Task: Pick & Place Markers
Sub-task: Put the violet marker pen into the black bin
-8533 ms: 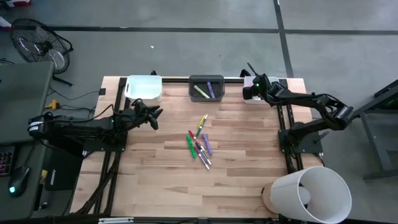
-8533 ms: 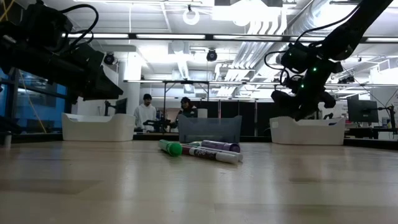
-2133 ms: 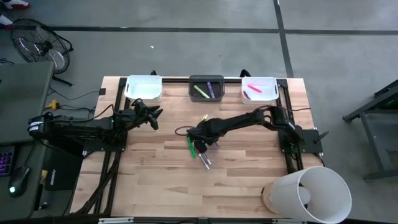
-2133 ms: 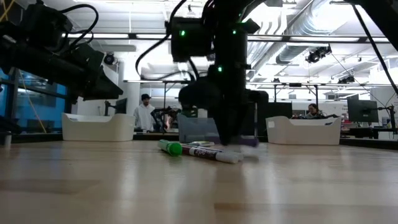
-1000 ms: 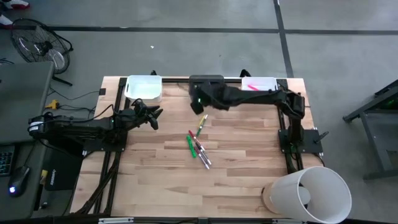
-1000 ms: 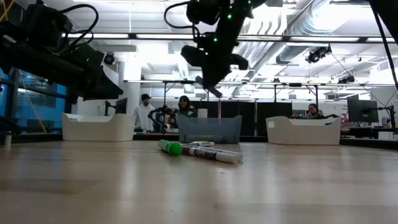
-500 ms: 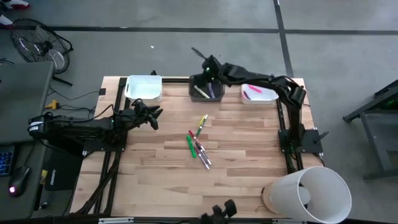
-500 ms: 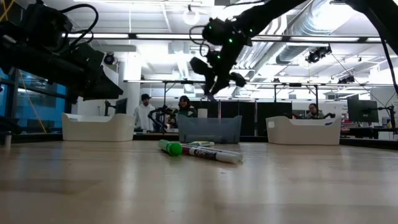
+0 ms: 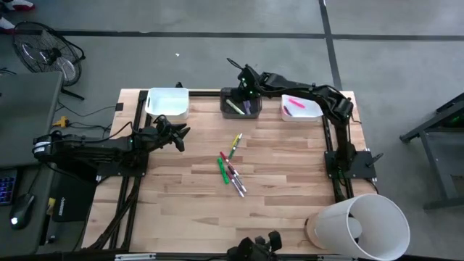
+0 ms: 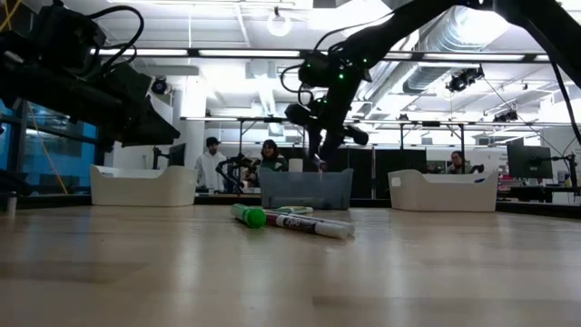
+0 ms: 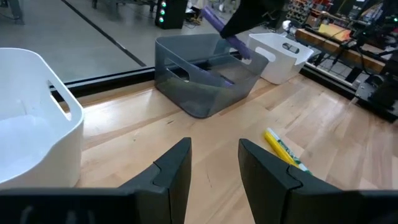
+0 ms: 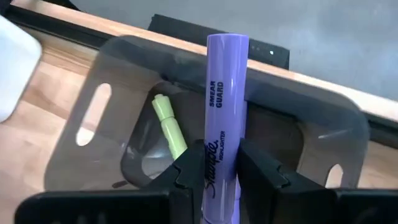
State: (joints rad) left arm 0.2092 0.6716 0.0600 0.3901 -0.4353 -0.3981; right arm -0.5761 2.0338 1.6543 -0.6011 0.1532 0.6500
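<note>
My right gripper [image 12: 221, 171] hangs over the grey bin [image 9: 241, 104] at the table's far edge, shut on a purple marker [image 12: 226, 93]. The bin holds a yellow-green marker [image 12: 169, 127] and a purple one [image 9: 246, 106]. Several loose markers [image 9: 232, 165], green, red, yellow and dark/white, lie flat on the table's middle; they also show in the low view [image 10: 290, 220]. Pink markers [image 9: 293, 104] lie in the right white bin [image 9: 312, 112]. My left gripper [image 9: 179, 135] waits open at the table's left, above the wood. My right gripper pinches the purple marker between its two fingers [image 12: 189, 171] near its middle [image 12: 221, 155]. The marker lies across the fingers and sticks out well beyond them. The fingers come from above, pointing steeply down. The marker is lifted clear, its lower end [image 10: 319, 162] just above the grey bin.
A white bin [image 9: 168, 103] stands at the far left of the row of bins. A yellow marker [image 11: 283, 149] lies ahead of my left gripper. A white cylinder [image 9: 359, 225] sits at the near right corner. People stand in the room beyond the table.
My right gripper has carried the purple marker toward the far edge, from in front of the grey bin to over it. It has turned somewhat and still points down at a slant, lowering the marker toward the bin. The loose markers have stayed in place.
</note>
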